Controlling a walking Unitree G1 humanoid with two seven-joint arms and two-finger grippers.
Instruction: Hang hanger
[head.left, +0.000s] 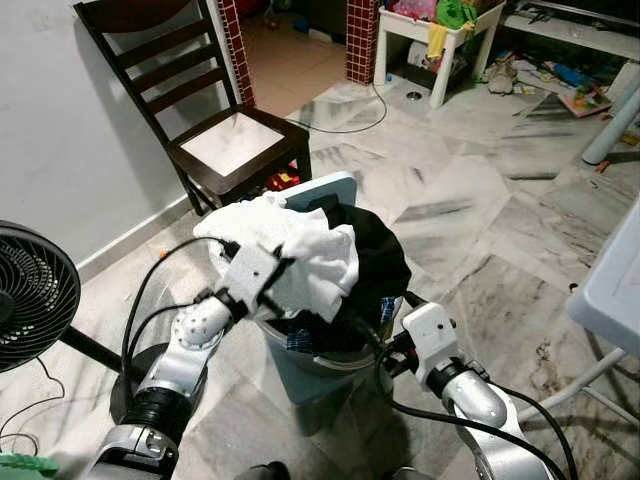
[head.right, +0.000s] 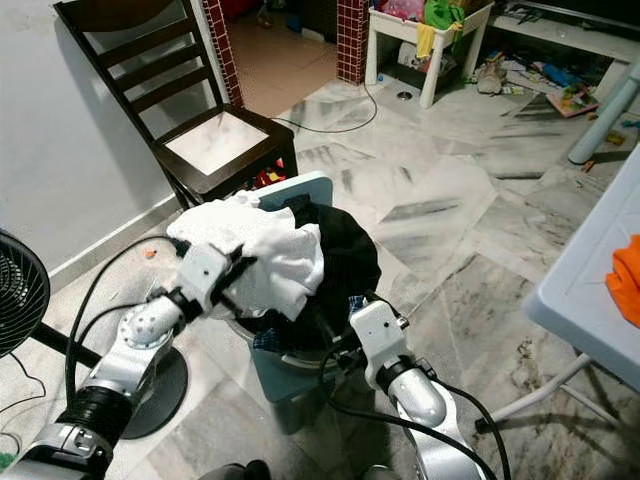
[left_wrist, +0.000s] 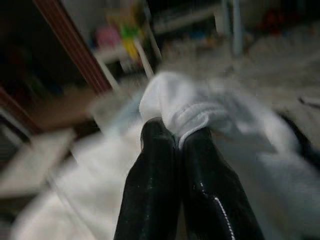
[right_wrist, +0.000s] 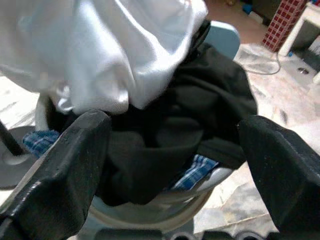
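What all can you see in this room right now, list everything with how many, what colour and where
White garment: one, white, heaped on top of the basket, pinched by the left gripper.
Black garment: one, black, in the basket beside the white one.
Checked cloth: one, blue, hanging over the basket rim.
Laundry basket: one, pale blue-grey, on a pale blue stool before the robot.
Chair: one, dark wood, by the wall.
Fan: one, black, at the robot's left.
White stand: one, far side, with colourful things on it.
Orange cloth: one, on the pale table at right.
Left gripper: shut on the white garment.
Right gripper: open, at the basket's near side.
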